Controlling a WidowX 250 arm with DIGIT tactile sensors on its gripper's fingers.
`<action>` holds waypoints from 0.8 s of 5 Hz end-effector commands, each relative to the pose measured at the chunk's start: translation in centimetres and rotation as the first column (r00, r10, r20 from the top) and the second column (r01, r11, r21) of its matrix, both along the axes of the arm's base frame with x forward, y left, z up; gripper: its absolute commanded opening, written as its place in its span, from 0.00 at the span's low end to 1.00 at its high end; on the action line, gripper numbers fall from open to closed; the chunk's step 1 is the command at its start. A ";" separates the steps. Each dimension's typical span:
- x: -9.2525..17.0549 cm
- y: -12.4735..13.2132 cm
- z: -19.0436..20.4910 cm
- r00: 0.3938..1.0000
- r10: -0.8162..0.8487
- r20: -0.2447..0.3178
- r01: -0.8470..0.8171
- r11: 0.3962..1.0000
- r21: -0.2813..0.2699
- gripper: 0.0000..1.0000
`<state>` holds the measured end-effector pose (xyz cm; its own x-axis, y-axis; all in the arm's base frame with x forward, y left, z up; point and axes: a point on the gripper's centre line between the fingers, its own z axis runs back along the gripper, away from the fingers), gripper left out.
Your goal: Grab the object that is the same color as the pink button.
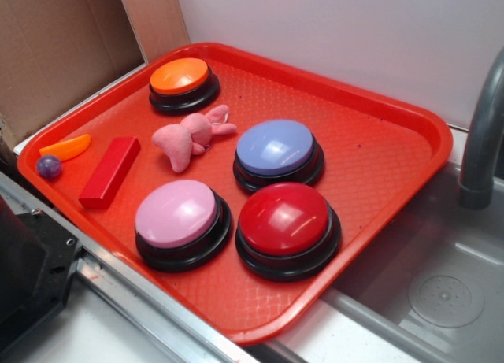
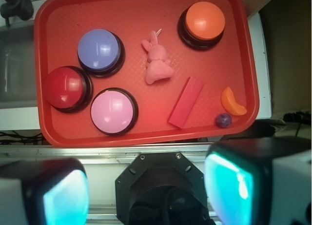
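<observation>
Pink plush bunny (image 2: 157, 64) lies on red tray (image 2: 136, 5), between lavender-blue button (image 2: 99, 50) and red block (image 2: 185, 102), matching pink button (image 2: 112, 110). Jaws wide open, empty, high above tray edge. Best approach: centre over torso, descend vertically, close across narrow body.

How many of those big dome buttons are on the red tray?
4: orange button at the far corner, lavender-blue button mid-tray, pink button and red button along the near edge. None seem hidden.

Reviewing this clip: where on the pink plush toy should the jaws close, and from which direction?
Grip the pink plush toy across its plump body, coming straight down from above. It lies flat on the red tray with clear tray around it; the ears look thin and floppy. The gripper, high above, has jaws apart.
</observation>
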<state>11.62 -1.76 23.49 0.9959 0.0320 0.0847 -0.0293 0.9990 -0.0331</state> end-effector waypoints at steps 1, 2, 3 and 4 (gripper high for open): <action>0.0 0.0 0.0 1.000 0.000 0.000 0.000 1.000 0.000 1.00; 1.0 0.1 -0.9 0.999 0.033 0.039 -0.033 0.999 -0.008 1.00; 2.8 0.8 -3.0 0.994 0.068 0.081 -0.066 0.998 -0.021 1.00; 4.7 1.9 -5.3 0.985 0.122 0.122 -0.126 0.992 0.022 1.00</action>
<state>16.18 0.01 17.38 0.9733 0.1352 0.1853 -0.1359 0.9907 -0.0093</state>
